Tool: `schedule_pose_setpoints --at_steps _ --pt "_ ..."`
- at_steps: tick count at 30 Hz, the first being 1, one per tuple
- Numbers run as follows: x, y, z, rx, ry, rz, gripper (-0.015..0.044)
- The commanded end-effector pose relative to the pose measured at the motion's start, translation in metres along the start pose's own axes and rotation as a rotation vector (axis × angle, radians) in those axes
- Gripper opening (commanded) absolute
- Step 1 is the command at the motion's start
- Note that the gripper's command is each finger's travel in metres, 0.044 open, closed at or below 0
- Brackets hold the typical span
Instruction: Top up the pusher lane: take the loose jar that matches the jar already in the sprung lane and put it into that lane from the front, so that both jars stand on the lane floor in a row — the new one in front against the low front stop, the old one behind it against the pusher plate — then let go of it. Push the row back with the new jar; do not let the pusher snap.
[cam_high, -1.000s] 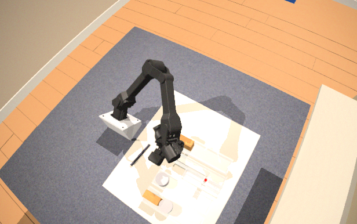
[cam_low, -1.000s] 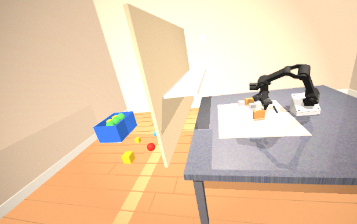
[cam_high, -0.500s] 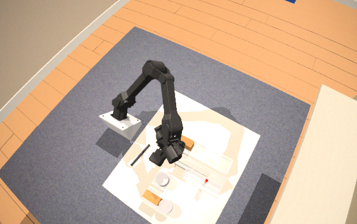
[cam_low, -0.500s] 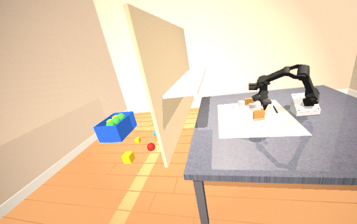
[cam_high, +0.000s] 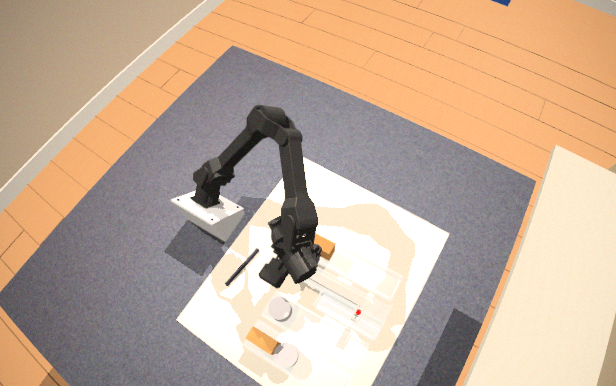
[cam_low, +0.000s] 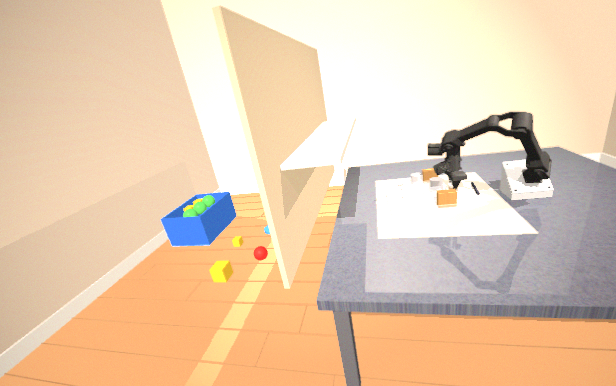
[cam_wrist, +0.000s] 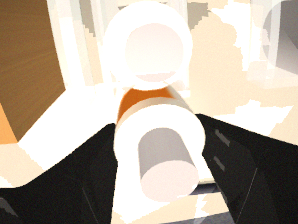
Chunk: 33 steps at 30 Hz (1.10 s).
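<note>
My gripper (cam_wrist: 155, 126) (cam_low: 455, 185) is shut on an orange-banded jar with a wide white top and a grey knob. This held jar (cam_wrist: 145, 101) is in the lower middle of the wrist view, between both black fingers. Just beyond it is the jar in the lane (cam_wrist: 155, 52), seen from above as a white round top; its body is hidden. The two jars look close together; I cannot tell whether they touch. The clear-walled lanes show pale in the top view, with a small red marker (cam_high: 358, 312) at the far part. The pusher plate and front stop are not clearly visible.
One orange block (cam_high: 325, 246) (cam_low: 446, 197) is beside the gripper; another orange block (cam_high: 262, 341) (cam_low: 429, 174) is on the other side. Two grey-topped jars (cam_high: 280, 308) (cam_high: 287, 355) stand near that second block. A black bar (cam_high: 242, 267) (cam_low: 475, 188) lies on the robot's side.
</note>
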<state>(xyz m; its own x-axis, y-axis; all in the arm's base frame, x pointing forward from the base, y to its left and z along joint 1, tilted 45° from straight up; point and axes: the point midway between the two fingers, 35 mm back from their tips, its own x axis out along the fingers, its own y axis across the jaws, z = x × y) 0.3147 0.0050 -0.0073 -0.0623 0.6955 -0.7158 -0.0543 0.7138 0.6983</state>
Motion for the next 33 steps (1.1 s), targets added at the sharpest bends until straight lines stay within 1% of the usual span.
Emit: schedule_pose_setpoints --at_steps 1,33 --pt "-0.004 0.0 0.011 -0.015 -0.025 -0.002 0.0" --pt "-0.006 0.001 0.023 -0.015 -0.026 -0.002 0.0"
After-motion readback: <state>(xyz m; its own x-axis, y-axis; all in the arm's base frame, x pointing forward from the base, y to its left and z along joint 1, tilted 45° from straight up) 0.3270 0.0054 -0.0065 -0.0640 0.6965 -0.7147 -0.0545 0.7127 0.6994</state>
